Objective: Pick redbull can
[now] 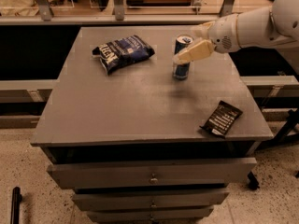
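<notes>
The redbull can [181, 69], slim, blue and silver, stands upright on the grey table [131, 106], right of centre towards the back. My gripper [187, 45] comes in from the right on a white arm and is at the can's upper part. Its near cream finger [195, 52] crosses in front of the can's upper half, and the other finger [202, 30] lies behind and to the right of the can's top. The fingers are apart, with the can between them, resting on the table.
A dark blue crinkled snack bag [122, 52] lies at the back left of the table. A flat dark brown wrapper [221, 118] lies near the front right corner. Drawers [152, 171] sit below the tabletop. A rail and shelving run behind the table.
</notes>
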Action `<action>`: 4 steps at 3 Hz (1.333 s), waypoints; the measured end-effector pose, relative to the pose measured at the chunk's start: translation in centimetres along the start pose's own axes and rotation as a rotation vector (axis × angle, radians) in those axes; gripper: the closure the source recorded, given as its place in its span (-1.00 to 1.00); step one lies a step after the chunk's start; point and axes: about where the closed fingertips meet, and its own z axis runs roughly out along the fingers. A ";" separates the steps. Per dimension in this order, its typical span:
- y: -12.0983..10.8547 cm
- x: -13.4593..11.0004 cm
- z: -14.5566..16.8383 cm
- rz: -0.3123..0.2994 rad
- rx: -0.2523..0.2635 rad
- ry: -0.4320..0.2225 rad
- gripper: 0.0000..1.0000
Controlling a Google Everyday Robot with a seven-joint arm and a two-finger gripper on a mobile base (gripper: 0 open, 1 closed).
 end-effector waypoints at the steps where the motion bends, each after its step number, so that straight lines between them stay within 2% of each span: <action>1: 0.1 0.0 0.3 0.000 -0.005 0.000 -0.17; 2: 0.2 -0.1 0.5 -0.001 -0.010 0.000 0.30; 3: -0.1 -2.6 -0.3 0.001 0.025 -0.004 0.76; 4: 0.6 -8.1 -2.4 -0.036 0.051 -0.065 1.00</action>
